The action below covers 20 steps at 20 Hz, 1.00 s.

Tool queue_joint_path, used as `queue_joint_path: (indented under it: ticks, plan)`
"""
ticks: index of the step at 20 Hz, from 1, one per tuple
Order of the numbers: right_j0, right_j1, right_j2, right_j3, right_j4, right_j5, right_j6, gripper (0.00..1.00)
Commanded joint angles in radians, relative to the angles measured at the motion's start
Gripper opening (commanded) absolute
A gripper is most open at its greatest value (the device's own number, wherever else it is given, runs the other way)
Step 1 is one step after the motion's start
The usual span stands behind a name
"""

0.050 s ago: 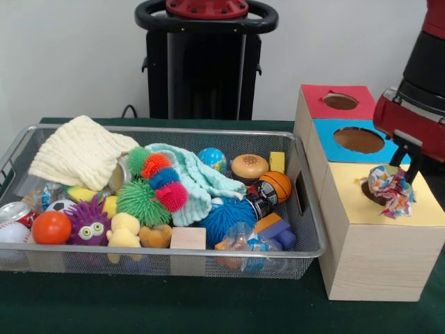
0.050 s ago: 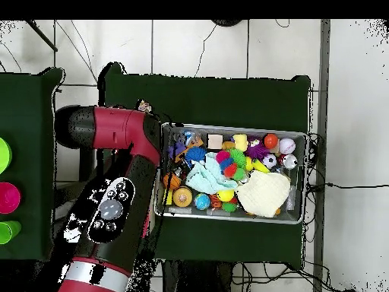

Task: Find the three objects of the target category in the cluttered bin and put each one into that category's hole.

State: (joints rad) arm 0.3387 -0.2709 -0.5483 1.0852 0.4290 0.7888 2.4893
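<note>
A crumpled multicoloured cloth point(image 1: 390, 189) sits over the hole in the yellow top point(image 1: 389, 209) of the wooden box. My gripper point(image 1: 409, 172) hangs right above it, touching or almost touching; I cannot tell whether it holds the cloth. The red top's hole point(image 1: 340, 101) and the blue top's hole point(image 1: 358, 140) are uncovered. In the wire bin point(image 1: 167, 259) a cream cloth point(image 1: 80, 149) drapes over the far left corner and a mint cloth point(image 1: 198, 181) lies in the middle. From above, the arm point(image 2: 114, 190) hides the box and the gripper; the cream cloth point(image 2: 264, 192) and the mint cloth point(image 2: 203, 176) show.
The bin point(image 2: 300, 179) holds several toys: spiky balls point(image 1: 142, 200), an orange ball point(image 1: 51, 227), a purple monster point(image 1: 88, 221), a small basketball point(image 1: 278, 185), a toy burger point(image 1: 249, 167), a wooden block point(image 1: 188, 239). Coloured cups point(image 2: 6, 198) stand on a side table.
</note>
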Motion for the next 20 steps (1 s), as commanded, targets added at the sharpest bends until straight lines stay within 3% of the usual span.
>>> queue_joint_path:
  ticks: [1,12,20]
  plan:
    - [-0.044,0.035,0.034,0.084,-0.011,0.045,0.206,0.00]
    - [-0.034,0.078,0.048,0.062,-0.008,0.073,0.218,0.00]
    - [-0.007,0.068,0.076,0.133,0.004,0.025,0.215,0.00]
